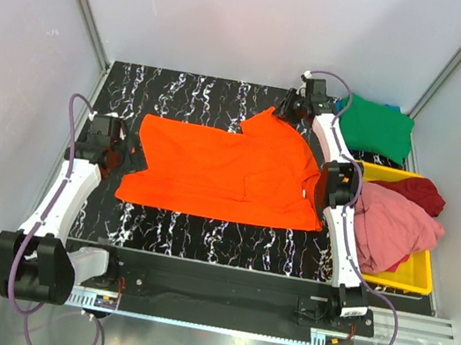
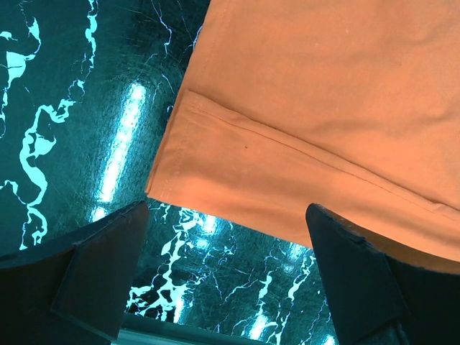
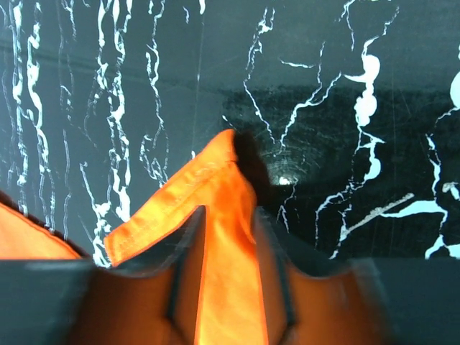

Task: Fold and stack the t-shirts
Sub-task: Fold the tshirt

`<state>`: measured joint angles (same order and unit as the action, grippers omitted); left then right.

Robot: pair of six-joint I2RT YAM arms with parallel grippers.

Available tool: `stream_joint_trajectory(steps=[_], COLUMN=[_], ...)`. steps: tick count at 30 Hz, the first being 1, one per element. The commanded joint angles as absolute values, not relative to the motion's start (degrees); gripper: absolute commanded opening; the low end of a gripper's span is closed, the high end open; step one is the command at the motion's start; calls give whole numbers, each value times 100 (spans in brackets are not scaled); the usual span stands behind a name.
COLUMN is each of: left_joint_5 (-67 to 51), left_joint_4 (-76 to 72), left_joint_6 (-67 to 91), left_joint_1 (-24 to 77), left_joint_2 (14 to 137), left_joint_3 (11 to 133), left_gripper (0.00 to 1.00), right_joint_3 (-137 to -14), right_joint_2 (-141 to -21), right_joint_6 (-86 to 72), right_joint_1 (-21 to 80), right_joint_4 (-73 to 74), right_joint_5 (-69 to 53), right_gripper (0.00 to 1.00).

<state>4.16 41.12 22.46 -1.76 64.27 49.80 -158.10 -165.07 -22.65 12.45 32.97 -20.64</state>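
The bright orange t-shirt (image 1: 226,172) lies spread on the black marbled table (image 1: 191,94). My right gripper (image 1: 289,104) is closing on its far sleeve (image 3: 215,215) at the back. My left gripper (image 1: 115,145) is open just off the shirt's left edge; its fingers (image 2: 93,266) hang above bare table, with the shirt's hemmed corner (image 2: 208,158) ahead of them. A green t-shirt (image 1: 374,128) lies folded at the back right. A pink t-shirt (image 1: 395,228) and a dark red t-shirt (image 1: 419,192) lie crumpled in the yellow tray (image 1: 413,276).
A sliver of blue cloth (image 1: 391,105) shows behind the green shirt. The right arm (image 1: 339,192) reaches along the orange shirt's right edge. Grey walls enclose the table on three sides.
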Motion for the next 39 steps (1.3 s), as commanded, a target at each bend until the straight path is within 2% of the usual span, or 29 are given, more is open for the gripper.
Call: stream_joint_trajectory(steps=[1,3,6,7,14,17,23,28,34,39], left_joint_5=[571,580,615,624,659,940,159,-130,-658,-1063], left_joint_4=[4087,4069,4061,4061,4113,4113,4096,4043,3990,3990], left_joint_6=[2224,2259,2320,2320,2399,2382,2452,2382,2312,2391], left_joint_1=[-149,-132,-132,-132,-132,-202,-711,-791,-843,-853], left_joint_2=[6390,6390,6442,6477,7311,8127,10053,11484,12611,13148], left_joint_3=[5247,5238,5264,5317,6283,6968,8445,9710,10862,11224], left_gripper=[98,98,98,98,98,98,86,82,77,68], right_joint_3=[-15820,-15820,-15777,-15698,-15215,-14872,-14134,-14071,-13826,-13255], right_joint_2=[-16576,-16576,-16524,-16480,-15515,-15067,-14249,-14072,-13844,-13474], right_joint_6=[-2162,-2136,-2022,-1926,-1705,-1801,-1925,-2074,-2206,-2004], right_joint_1=[1283,1275,1257,1257,1327,1327,1406,1441,1494,1573], right_joint_4=[3384,3445,3515,3507,3489,3480,3445,3428,3428,3401], right_joint_5=[-2136,-2145,-2110,-2101,-2189,-2249,-2382,-2540,-2716,-2585], right_gripper=[35,22,8,0,0,0,0,0,0,0])
